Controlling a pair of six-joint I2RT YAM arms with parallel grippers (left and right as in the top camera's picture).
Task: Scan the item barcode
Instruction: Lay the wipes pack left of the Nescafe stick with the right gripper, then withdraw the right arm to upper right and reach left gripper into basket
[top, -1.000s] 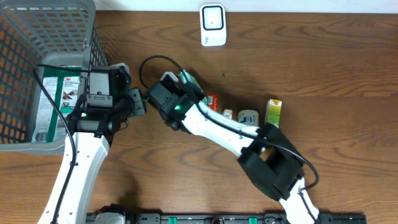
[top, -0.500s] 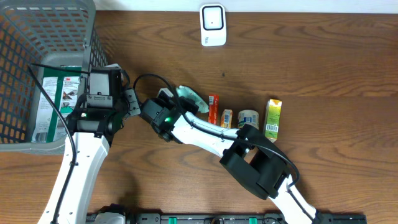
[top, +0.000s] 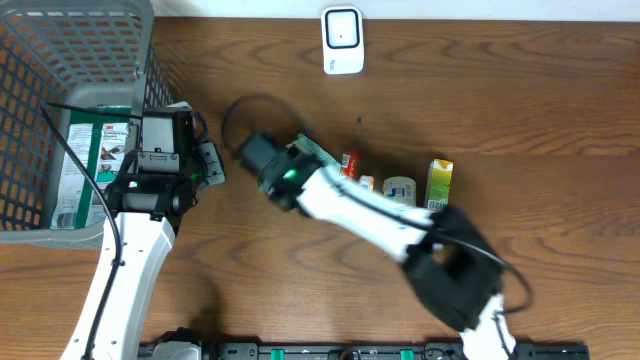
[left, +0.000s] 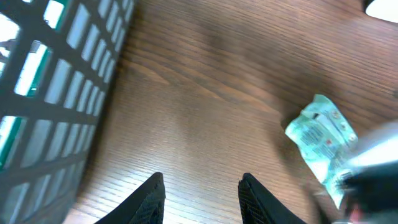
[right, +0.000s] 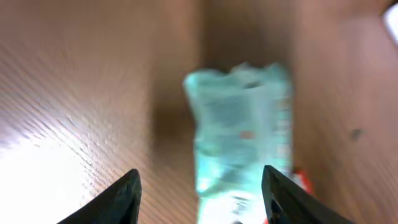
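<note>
Right gripper (right: 200, 186): jaws stood spread wide. A pale green packet (top: 318, 152) lay flat on the wooden table (top: 520, 100) in line with the gap and a little beyond the fingertips. The right wrist view was blurred, but table showed between the left finger and the packet's edge. Nothing was pinched. Whether the right finger touched the packet, I could not tell.

Left gripper (left: 202, 199): jaws partly spread, with only bare wood between the two fingers. It held nothing and touched nothing. It sat just right of the basket wall, and the packet lay well off to its right.

The task item, the green packet, sat on the table right of the left gripper and at the left end of the row of goods. It was well short of the scanner (top: 342, 40), which stood at the far edge.

Counts:
- Arms: two, each with one two-finger gripper.
- Green packet: one.
- Scanner: one, white, upright.
- Basket (top: 150, 60): one, grey mesh, at far left.
- Boxed item (top: 95, 165) with green print, lying inside the basket: one.
- Small goods in a row right of the packet: four. These were a red-orange pack (top: 347, 162), a small pale item (top: 366, 183), a short round container (top: 400, 188) and a green-yellow carton (top: 440, 180).
</note>
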